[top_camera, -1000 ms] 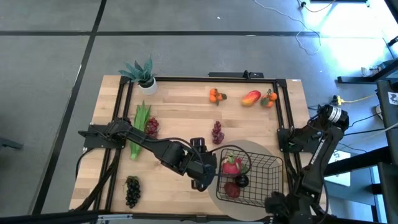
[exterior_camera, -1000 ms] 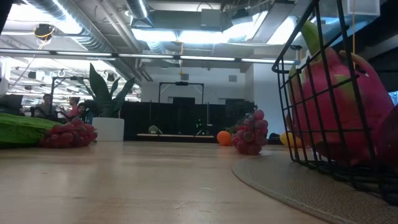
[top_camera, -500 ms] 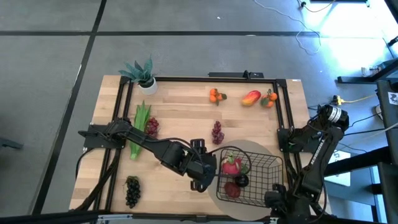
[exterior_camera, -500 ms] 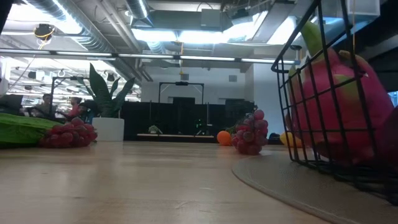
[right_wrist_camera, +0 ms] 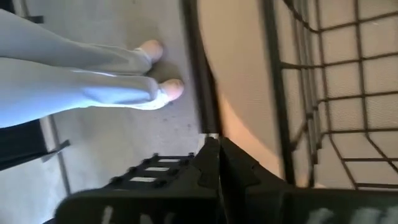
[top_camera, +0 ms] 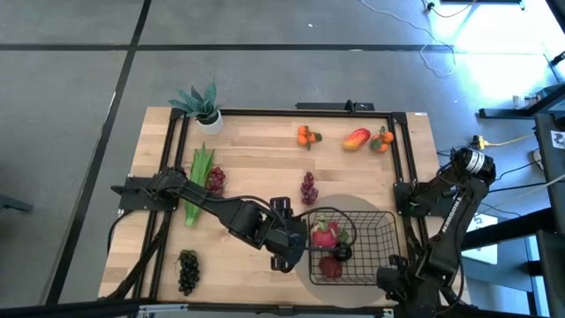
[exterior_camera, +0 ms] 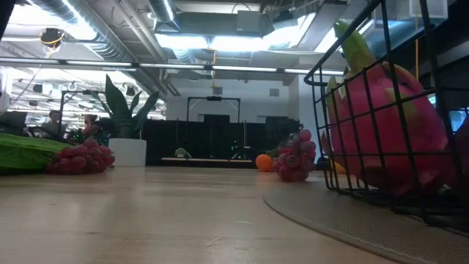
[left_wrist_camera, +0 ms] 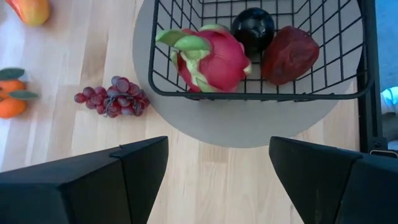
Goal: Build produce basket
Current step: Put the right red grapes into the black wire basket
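The black wire basket [top_camera: 353,215] [left_wrist_camera: 249,96] [exterior_camera: 322,132] [right_wrist_camera: 311,93] stands on a round grey mat [top_camera: 353,291] at the table's near right. A pink dragon fruit [top_camera: 325,234] [left_wrist_camera: 208,59] [exterior_camera: 385,132], a dark round fruit [left_wrist_camera: 252,28] and a dark red fruit [left_wrist_camera: 289,53] lie inside it. My left gripper [top_camera: 294,249] [left_wrist_camera: 217,180] is open, just left of the basket and touching nothing. My right gripper [top_camera: 389,275] [right_wrist_camera: 216,146] is shut at the mat's near edge, beside the basket's near right corner. My right gripper's shut fingertips [right_wrist_camera: 211,152] are at the mat's near edge [right_wrist_camera: 239,130], close beside the basket's corner wire [right_wrist_camera: 283,143]. The fingers themselves hide any place of contact. I cannot tell whether they press on the mat, only lie against it or stay clear of it.
A purple grape bunch [top_camera: 308,187] [left_wrist_camera: 112,102] lies just beyond the mat. Tangerines [top_camera: 306,135], a mango [top_camera: 356,139] and another tangerine [top_camera: 381,140] lie at the far edge. A green stalk [top_camera: 200,181], red grapes [top_camera: 215,181], dark grapes [top_camera: 187,269] and a potted plant [top_camera: 201,106] lie left. A person's legs [right_wrist_camera: 81,74] stand near the table.
The basket and the mat under it have slid a little toward the table's left, with the fruits still inside. My right gripper has moved slightly along with them, staying shut. My left gripper has kept still and open.
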Tool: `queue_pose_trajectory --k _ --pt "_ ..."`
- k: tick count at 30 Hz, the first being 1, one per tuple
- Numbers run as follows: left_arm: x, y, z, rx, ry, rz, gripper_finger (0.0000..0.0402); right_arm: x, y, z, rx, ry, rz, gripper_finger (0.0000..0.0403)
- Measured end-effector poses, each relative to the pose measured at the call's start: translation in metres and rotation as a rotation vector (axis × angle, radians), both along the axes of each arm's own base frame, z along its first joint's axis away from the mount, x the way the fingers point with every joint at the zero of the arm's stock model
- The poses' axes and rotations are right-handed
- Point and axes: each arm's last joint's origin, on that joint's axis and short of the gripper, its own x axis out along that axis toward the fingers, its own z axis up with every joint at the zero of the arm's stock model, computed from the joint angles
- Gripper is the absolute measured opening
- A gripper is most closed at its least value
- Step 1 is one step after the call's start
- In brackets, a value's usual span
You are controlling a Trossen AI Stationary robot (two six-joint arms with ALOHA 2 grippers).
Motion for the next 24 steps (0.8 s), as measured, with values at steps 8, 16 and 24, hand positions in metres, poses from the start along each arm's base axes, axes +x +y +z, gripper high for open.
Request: queue_pose_trajectory --k 8,16,24 --pt "-0.012 0.005 0.01 -0.035 -0.005 0.102 0.0267 0.006 0.004 0.062 0.02 -0.174 0.005 0.0" --pt "-0.035 0.024 0.025 -0.036 0.029 0.299 0.0267 0.003 -0.019 0.122 -0.185 -0.283 -0.079 0.0" --pt "-0.046 0.049 0.032 -0.015 0.058 0.45 0.0267 0.012 -0.05 0.163 -0.304 -0.34 -0.188 0.0"
